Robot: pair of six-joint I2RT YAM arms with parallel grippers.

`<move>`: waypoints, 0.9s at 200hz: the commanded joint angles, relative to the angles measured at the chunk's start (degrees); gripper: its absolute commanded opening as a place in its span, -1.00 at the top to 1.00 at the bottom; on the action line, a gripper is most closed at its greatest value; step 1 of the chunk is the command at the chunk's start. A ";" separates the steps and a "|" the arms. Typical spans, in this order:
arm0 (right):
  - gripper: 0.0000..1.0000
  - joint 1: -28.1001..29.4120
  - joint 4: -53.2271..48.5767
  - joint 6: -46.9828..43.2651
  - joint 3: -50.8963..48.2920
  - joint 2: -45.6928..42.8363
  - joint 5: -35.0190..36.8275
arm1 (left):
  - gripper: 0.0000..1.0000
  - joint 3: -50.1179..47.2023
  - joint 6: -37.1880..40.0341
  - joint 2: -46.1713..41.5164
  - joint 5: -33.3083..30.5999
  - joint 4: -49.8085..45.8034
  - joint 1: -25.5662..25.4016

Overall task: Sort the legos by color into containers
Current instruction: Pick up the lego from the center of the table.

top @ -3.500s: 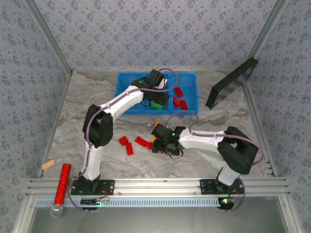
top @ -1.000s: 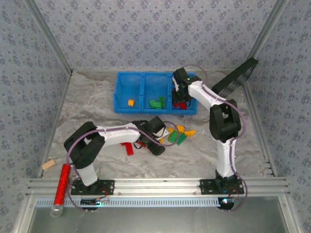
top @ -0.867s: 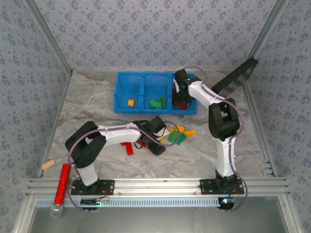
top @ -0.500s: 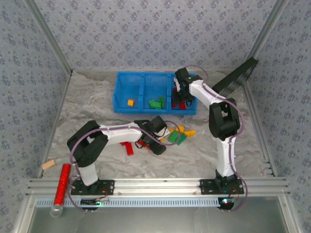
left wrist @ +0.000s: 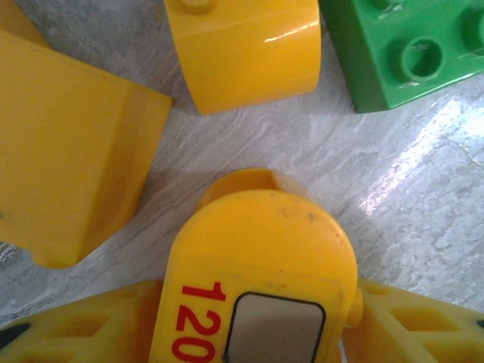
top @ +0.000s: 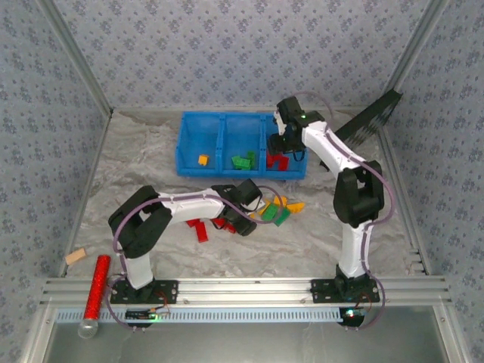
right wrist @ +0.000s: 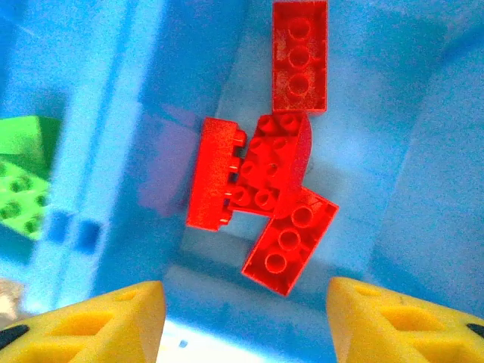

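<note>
In the left wrist view my left gripper (left wrist: 261,333) is closing on a rounded yellow brick (left wrist: 261,249) printed "120", low over the table. Ahead of it lie a big yellow block (left wrist: 68,144), another yellow brick (left wrist: 242,53) and a green brick (left wrist: 408,53). From the top view the left gripper (top: 257,208) is at the loose pile. My right gripper (right wrist: 249,325) hangs open above the blue tray's right compartment (right wrist: 423,151), where several red bricks (right wrist: 268,174) lie. The tray (top: 242,116) also holds green bricks (top: 243,160) in the middle and one orange brick (top: 203,159) on the left.
Red bricks (top: 198,229) lie on the table left of the left gripper, with yellow (top: 293,206) and green (top: 276,215) ones to its right. A black panel (top: 370,121) leans at the back right. A red glittery tube (top: 94,291) and a wooden block (top: 76,257) sit front left.
Since 3.5 s ago the arms traded places: left came from the tray to the pile, right went from the pile to the tray. Over the last second the right arm rose slightly.
</note>
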 commanded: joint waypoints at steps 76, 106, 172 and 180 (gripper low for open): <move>-0.26 -2.08 -5.52 3.81 -6.63 -14.33 -3.14 | 0.53 -1.35 -1.55 -1.84 3.44 -0.03 -0.20; -0.29 -2.30 -4.08 6.56 -13.95 -19.58 -4.03 | 0.62 -0.85 -1.18 -7.71 5.19 -1.49 2.05; -0.33 2.69 -0.95 14.52 -27.11 -27.67 -4.24 | 0.61 1.88 -0.90 -22.71 4.40 -3.68 13.67; -0.33 3.88 -0.74 15.23 -28.46 -28.22 -3.90 | 0.60 2.07 -1.41 -23.90 2.35 -3.64 15.83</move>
